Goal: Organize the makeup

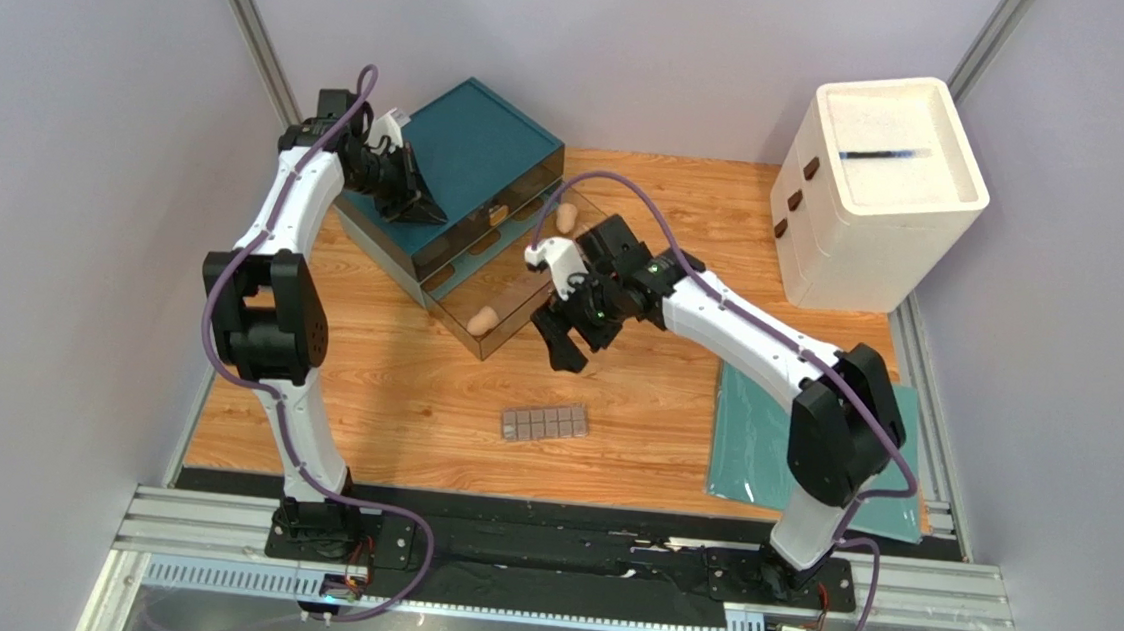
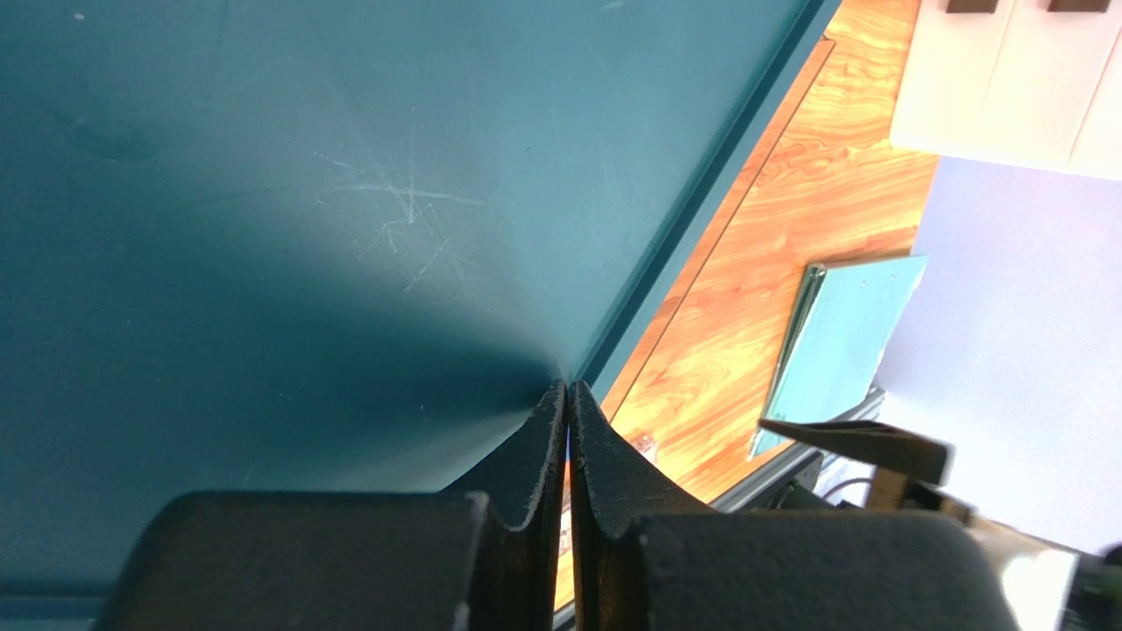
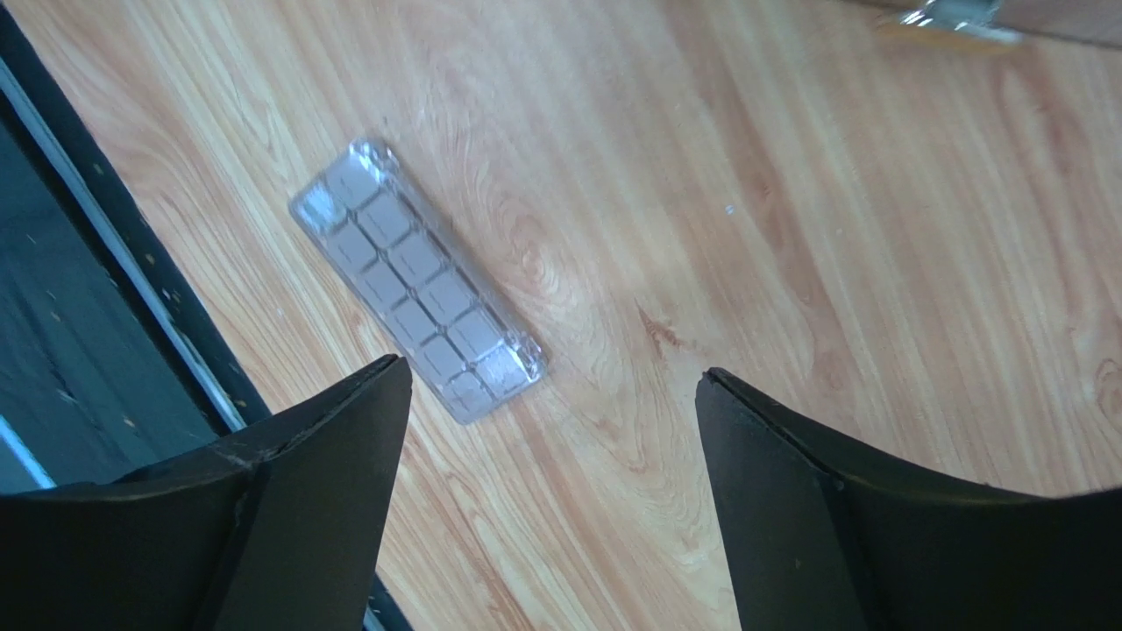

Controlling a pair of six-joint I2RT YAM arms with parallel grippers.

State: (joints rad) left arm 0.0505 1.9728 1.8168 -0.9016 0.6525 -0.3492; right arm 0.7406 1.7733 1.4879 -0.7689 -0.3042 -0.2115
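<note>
The flat grey palette (image 1: 543, 423) of squares lies on the wooden table; in the right wrist view the palette (image 3: 415, 279) sits just beyond my left fingertip. My right gripper (image 1: 566, 339) (image 3: 551, 379) hangs open and empty above the table, close to the front of a pulled-out clear drawer (image 1: 451, 312). One peach sponge (image 1: 484, 319) lies near one end of that drawer, and a second sponge (image 1: 567, 217) rests near the other. My left gripper (image 1: 419, 207) (image 2: 568, 388) is shut with nothing in it, its tips against the top of the teal drawer box (image 1: 476, 144) (image 2: 329, 197).
A white drawer unit (image 1: 879, 190) (image 2: 1014, 79) stands at the back right. A flat teal mat (image 1: 755, 436) (image 2: 843, 335) lies at the right, under the right arm. Grey walls close in both sides, and a black rail (image 1: 564, 557) runs along the near edge.
</note>
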